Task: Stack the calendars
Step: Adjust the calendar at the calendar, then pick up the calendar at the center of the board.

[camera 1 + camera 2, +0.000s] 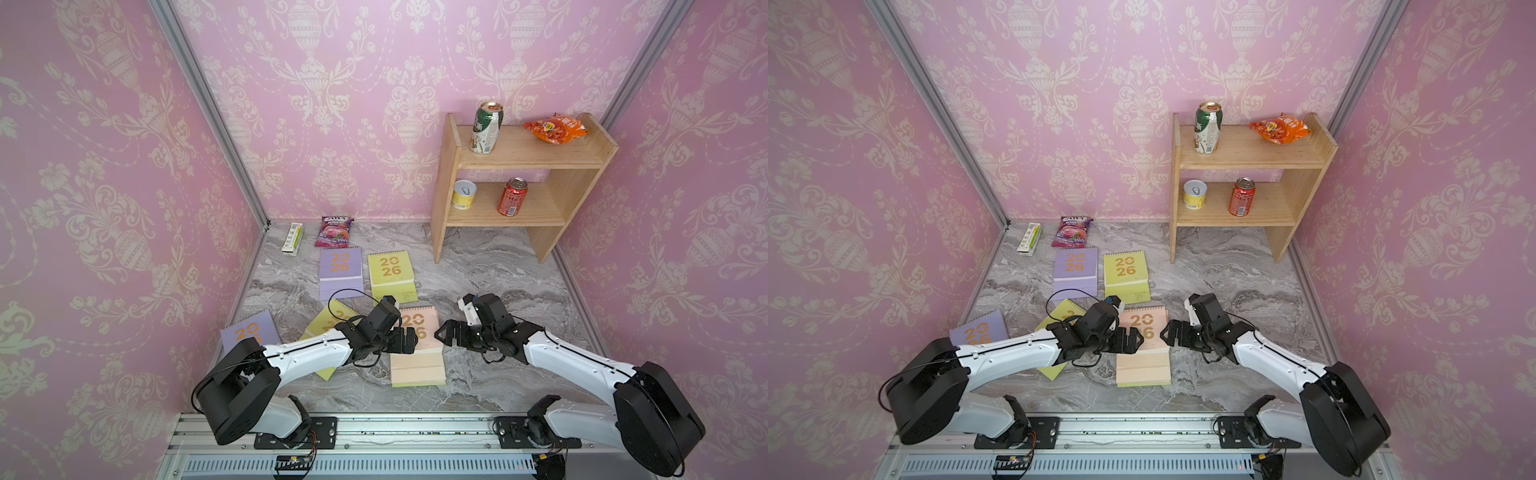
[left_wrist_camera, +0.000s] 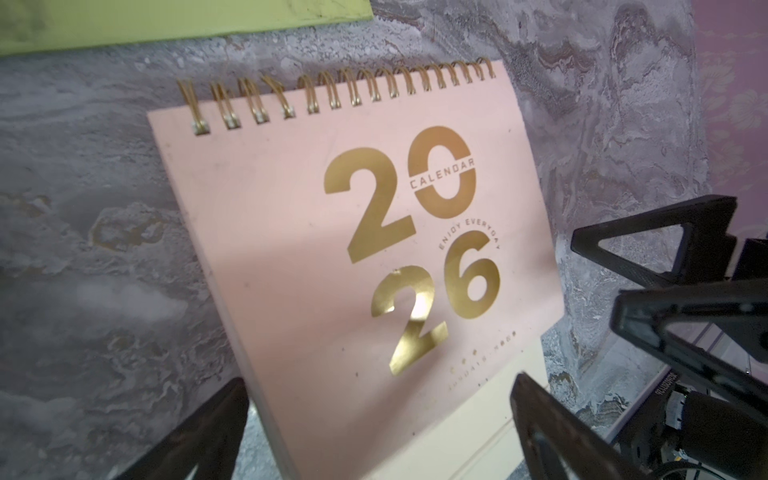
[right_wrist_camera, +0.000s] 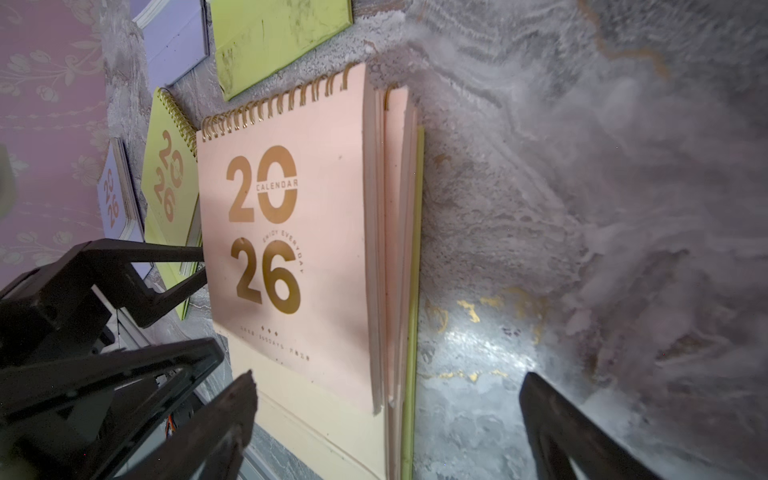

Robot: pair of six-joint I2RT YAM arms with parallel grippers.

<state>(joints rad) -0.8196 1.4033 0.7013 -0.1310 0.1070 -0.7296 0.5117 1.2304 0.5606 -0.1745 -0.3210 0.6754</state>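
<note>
A peach-pink calendar (image 1: 417,365) tops a small pile at the table's front centre. The right wrist view shows this calendar (image 3: 291,249) lying on another pink one and a yellow-green one. My left gripper (image 1: 409,338) hovers open over its left edge, jaws wide apart (image 2: 378,380) with nothing between them. My right gripper (image 1: 442,334) is open at the pile's right edge (image 3: 388,376). A lilac calendar (image 1: 340,270) and a yellow-green calendar (image 1: 390,272) lie further back. Another lilac one (image 1: 245,332) lies front left, and a yellow-green one (image 1: 322,324) sits partly under my left arm.
A purple snack pouch (image 1: 336,232) and a small white-green box (image 1: 292,237) lie at the back left. A wooden shelf (image 1: 519,158) at the back right holds three cans and an orange snack bag. Pink walls close in three sides.
</note>
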